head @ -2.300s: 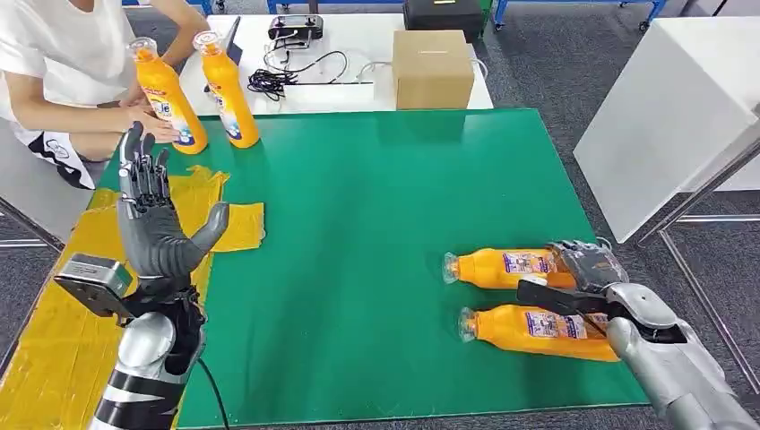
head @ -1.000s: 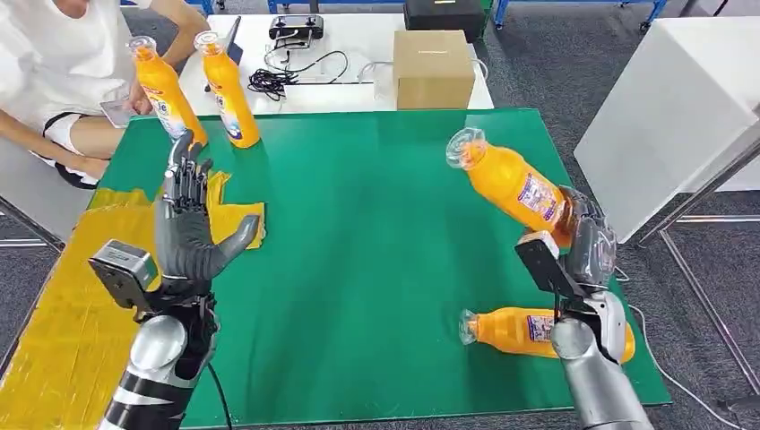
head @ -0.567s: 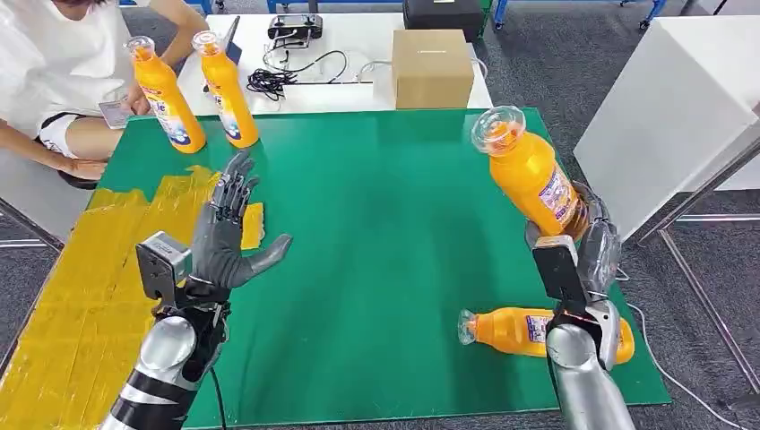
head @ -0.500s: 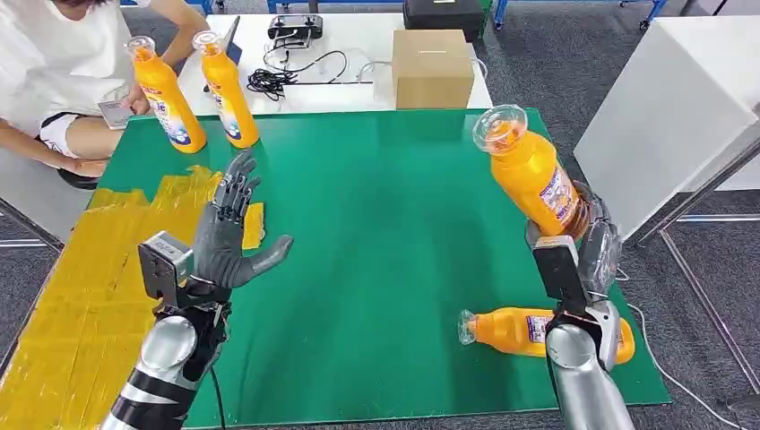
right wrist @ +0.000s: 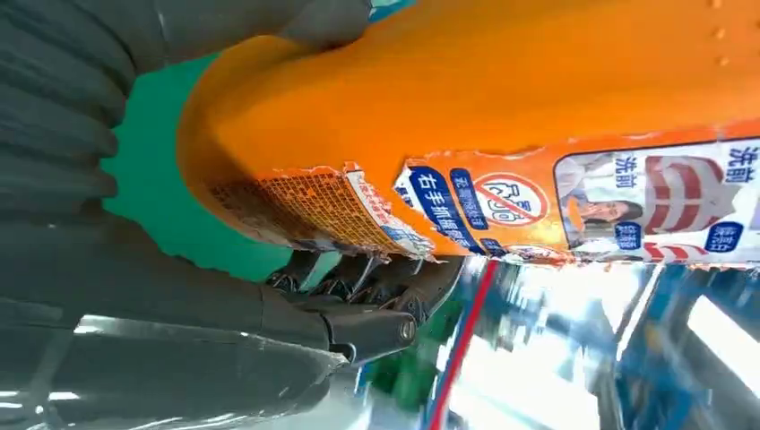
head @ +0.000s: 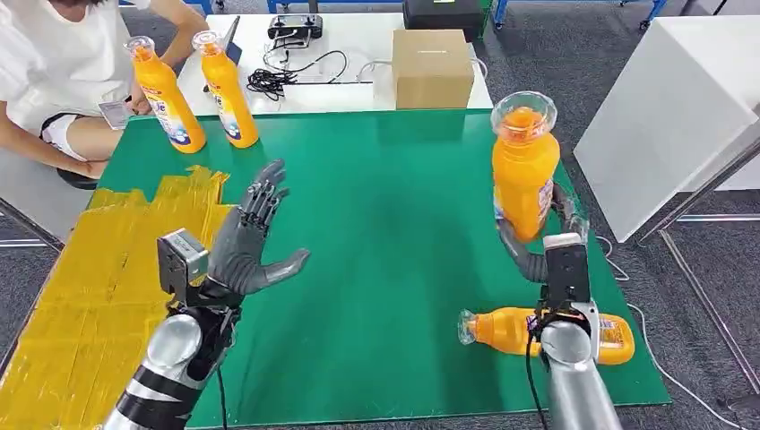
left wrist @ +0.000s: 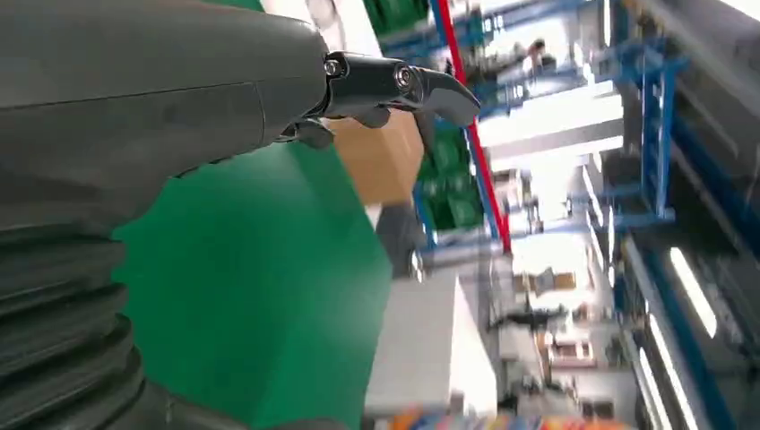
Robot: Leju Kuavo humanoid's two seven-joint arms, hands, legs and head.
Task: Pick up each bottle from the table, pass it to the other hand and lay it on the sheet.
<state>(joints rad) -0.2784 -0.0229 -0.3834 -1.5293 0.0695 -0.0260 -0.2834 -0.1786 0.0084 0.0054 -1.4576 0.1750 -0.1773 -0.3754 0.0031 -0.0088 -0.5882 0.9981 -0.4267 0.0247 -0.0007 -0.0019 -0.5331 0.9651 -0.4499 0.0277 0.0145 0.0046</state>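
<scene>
Currently right hand [head: 548, 240] grips raised bottle [head: 523, 170] low on body, cap up; left hand [head: 249, 244] spread, empty, well apart. Top-heavy hold risks tipping at handover.

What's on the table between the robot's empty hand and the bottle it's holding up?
Nothing: the head view shows bare green mat between left hand and held bottle.

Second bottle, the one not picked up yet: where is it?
Head view: the bottle lies on its side on the green mat, near the right front corner, just below the right hand.
</scene>
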